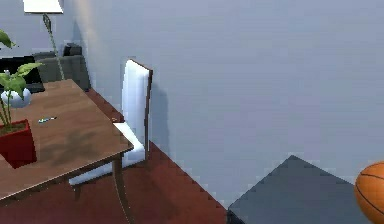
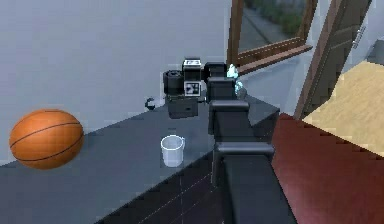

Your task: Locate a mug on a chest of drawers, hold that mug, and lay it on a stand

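Dark top (image 2: 110, 160) w/ white cup (image 2: 173, 150) nr fingers (image 2: 150, 103); any load unclear.

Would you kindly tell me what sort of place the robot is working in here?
Probably a home's dining or living room: a brown wooden table with a white high-backed chair, a white-shaded floor lamp, and a wood-framed window.

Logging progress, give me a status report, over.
Gripper near dark top's far edge, load unclear. Pale cup upright on that top, beside arm. Basketball on same top, well apart.
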Controlling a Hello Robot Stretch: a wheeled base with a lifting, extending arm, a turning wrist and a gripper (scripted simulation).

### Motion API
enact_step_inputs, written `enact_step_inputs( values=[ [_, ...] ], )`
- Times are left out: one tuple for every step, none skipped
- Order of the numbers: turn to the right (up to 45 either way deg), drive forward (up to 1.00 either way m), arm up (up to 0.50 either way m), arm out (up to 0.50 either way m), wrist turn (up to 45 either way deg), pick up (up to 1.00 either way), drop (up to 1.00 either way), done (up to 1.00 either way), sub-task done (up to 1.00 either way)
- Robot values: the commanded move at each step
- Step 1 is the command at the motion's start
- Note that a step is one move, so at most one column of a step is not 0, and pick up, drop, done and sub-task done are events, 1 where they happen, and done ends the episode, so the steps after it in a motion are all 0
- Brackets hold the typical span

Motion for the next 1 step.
enact_step_inputs(
  values=[
    [0.0,0.0,-0.28,0.0,0.0,0.0,0.0,0.0,0.0]
  ],
)
